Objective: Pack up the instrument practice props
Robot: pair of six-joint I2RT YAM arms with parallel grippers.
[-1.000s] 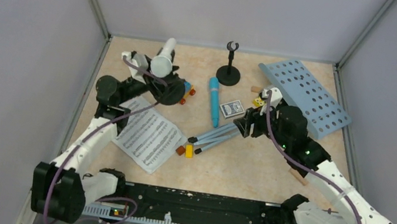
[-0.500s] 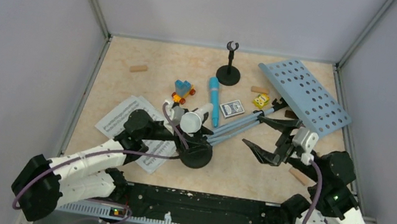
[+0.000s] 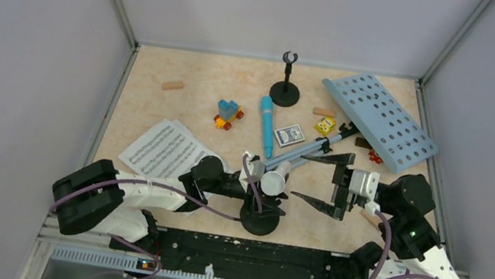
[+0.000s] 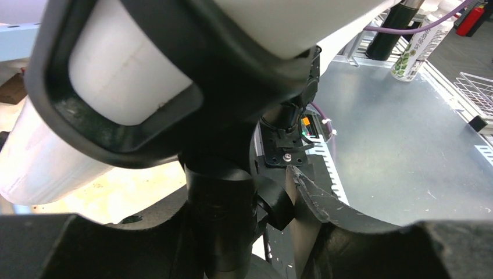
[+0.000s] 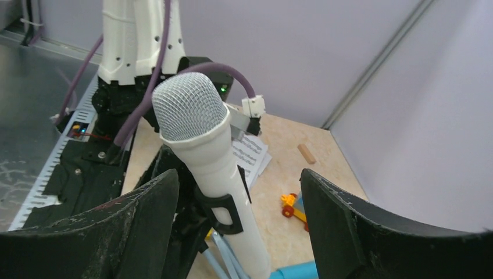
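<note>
My left gripper is shut on the stem of a black round-based holder whose clip holds the white microphone, near the table's front middle. In the left wrist view the stem sits between my fingers and the microphone fills the top. My right gripper is open and empty, just right of the microphone, which stands between its fingers in the right wrist view. The blue microphone, second holder, light-blue rack with tripod legs and sheet music lie on the table.
A toy car, a card deck, a small yellow piece and wooden blocks lie at the back. Grey walls enclose three sides. The black base rail runs along the front.
My left gripper carried the holder with the white microphone from the far left to the front middle. My right gripper rose from above the tripod legs, pulled back and opened beside the microphone.
</note>
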